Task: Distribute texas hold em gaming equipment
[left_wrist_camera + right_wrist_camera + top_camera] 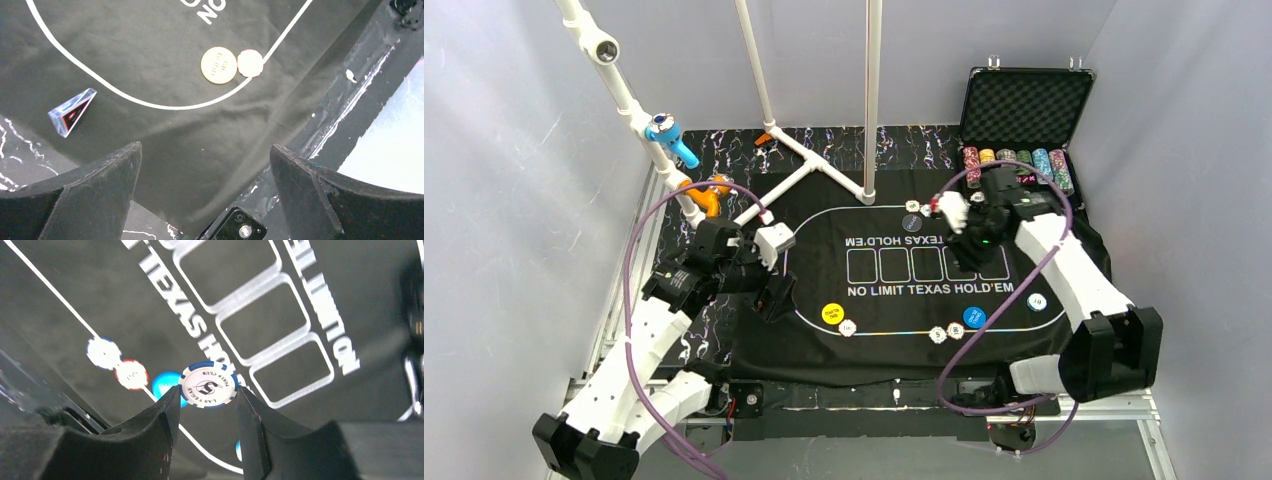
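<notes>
Closest to you are the fingers of the left gripper [205, 150], spread as wide as they go and holding nothing, hanging over the mat [844, 352]'s left side. Just past them, on the mat's white line, sit the yellow disc [218, 65] and a pale chip [250, 63], touching edge to edge. A clear wedge [72, 112] lies at the mat's left border.

Move right and your right gripper [209, 394] is part-closed, pinching a blue-rimmed chip [209, 385] by its rim. The chip stands on edge, face toward the wrist camera, above the right end of the mat's card boxes.

What matters for the next move: the mat's near line lies from that chip toward the arm bases. The blue disc [974, 317] sits there with a red-rimmed chip [131, 374] beside it, almost straight nearward of the gripper. The right arm is clearly the nearer one. I'd judge you must lower and tilt before letting go, or the upright chip may roll. The white disc [1037, 301] rests at the mat's right end.
</notes>
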Tool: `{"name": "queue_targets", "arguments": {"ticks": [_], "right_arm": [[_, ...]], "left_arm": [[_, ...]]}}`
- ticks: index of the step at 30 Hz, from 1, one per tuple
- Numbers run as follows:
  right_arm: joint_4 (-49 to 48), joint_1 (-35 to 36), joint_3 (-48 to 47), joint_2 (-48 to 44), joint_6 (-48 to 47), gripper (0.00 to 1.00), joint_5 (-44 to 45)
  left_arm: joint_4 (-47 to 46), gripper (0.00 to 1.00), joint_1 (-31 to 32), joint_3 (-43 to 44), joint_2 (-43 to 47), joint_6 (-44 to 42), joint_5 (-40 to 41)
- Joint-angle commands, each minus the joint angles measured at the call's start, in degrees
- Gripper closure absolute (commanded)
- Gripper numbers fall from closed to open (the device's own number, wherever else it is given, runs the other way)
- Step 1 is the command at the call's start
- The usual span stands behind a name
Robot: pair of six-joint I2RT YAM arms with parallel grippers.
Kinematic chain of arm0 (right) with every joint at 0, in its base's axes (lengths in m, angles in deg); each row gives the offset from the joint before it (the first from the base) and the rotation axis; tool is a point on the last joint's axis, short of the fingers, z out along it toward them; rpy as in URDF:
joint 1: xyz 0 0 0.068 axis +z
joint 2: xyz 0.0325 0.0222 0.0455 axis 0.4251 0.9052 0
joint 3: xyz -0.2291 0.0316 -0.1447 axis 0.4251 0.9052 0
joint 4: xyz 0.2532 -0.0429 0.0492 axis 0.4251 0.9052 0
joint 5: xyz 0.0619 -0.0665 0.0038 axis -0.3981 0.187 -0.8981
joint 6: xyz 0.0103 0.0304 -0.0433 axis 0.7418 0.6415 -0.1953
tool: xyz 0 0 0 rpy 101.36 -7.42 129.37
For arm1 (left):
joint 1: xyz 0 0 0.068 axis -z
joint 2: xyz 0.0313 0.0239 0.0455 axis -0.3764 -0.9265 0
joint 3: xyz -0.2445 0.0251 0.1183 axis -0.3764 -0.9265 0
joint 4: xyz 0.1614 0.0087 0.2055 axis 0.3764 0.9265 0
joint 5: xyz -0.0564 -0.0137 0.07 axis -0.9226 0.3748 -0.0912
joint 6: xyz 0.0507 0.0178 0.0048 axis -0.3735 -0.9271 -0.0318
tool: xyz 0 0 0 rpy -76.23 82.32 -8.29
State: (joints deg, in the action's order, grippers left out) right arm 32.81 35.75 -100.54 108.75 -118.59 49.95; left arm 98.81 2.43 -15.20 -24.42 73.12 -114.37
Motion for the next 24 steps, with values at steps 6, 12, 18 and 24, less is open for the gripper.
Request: {"name": "queue_targets", "arguments": {"ticks": [6,12,18,24], "right_arm": [[-10.76,30.18,-4.22,10.51,16.68,0.74,2.11],[-12.82,39.19,-6.23,15.86,17.00,0.75,1.24],[-15.50,45.98,-8.74,21.06,17.42,0.76,1.13],[-14.87,50.38,-14.78,26.72,16.98,0.76,0.97]], "left_arm": [[0.84,0.01,-6.01,0.42,5.40,1.94,-1.81],[0.45,0.01,-10.13,1.21,6.13,4.17,-4.58],[-0.40,0.01,-13.41,2.87,6.84,6.55,-6.67],[-0.18,0.01,-16.35,6.66,8.05,9.08,-7.64]]}}
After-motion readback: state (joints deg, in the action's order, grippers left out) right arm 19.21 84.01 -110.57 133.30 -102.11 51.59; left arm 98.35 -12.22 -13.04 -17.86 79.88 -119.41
